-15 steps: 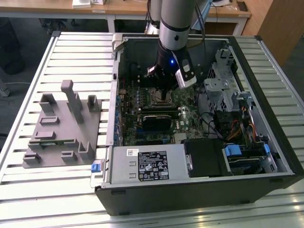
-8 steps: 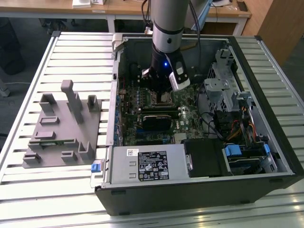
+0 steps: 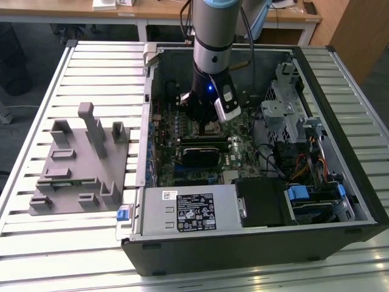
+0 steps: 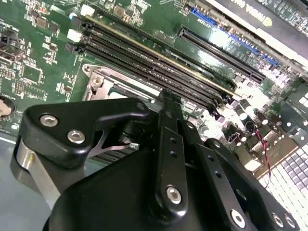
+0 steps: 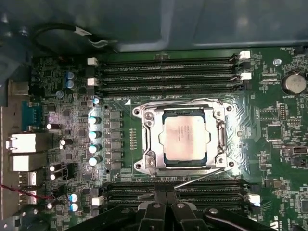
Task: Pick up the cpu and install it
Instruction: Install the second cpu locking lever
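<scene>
sits flat in the socket (image 5: 186,136) already — the cpu (image 5: 185,137). thin, light, stiff, slippery on top, easy to hurt — best held by the edges. pincer (image 5: 166,204) closed, holding nothing.

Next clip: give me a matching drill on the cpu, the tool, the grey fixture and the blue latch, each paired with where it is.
Things:
1. cpu
2. tool
3. grey fixture
4. blue latch

Places:
A. on the slatted table, outside the case
B. seated in the motherboard socket
C. at the case's front corner, toward the exterior view's left
D. inside the case, above the memory slots beside the socket

Pairs: 1-B, 2-D, 3-A, 4-C
</scene>
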{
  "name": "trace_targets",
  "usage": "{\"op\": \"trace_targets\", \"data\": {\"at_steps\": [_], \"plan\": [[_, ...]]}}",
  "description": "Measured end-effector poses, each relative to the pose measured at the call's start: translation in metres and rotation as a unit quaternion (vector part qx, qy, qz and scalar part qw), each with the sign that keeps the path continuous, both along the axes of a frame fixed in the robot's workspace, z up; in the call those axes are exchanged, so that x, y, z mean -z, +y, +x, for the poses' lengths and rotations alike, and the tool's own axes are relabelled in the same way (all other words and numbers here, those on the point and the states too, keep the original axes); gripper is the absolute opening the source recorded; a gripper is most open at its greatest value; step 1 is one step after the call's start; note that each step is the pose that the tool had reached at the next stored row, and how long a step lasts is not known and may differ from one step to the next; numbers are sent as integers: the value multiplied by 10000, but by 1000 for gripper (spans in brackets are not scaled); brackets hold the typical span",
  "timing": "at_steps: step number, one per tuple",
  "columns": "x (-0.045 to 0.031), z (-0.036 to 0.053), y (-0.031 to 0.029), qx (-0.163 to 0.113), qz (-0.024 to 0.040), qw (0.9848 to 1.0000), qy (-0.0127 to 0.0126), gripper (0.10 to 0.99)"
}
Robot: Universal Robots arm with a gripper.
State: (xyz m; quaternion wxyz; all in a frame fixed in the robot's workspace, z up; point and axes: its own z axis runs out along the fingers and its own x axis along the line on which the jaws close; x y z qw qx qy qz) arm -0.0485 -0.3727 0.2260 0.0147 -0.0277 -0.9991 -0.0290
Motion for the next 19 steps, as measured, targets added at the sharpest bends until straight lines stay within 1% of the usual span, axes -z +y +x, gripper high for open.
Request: {"op": "trace_targets", "data": {"at_steps": [8,13,15,18,19], "plan": [[89,-8,-71,1,39,10000,4,106],[156,-36,-76,0,45,10000,6,106],[177,-53,-77,1,66,10000,7,106],[194,-70,-79,1,120,9999,6,106],[194,-72,-80,0,121,9999,6,106]]}}
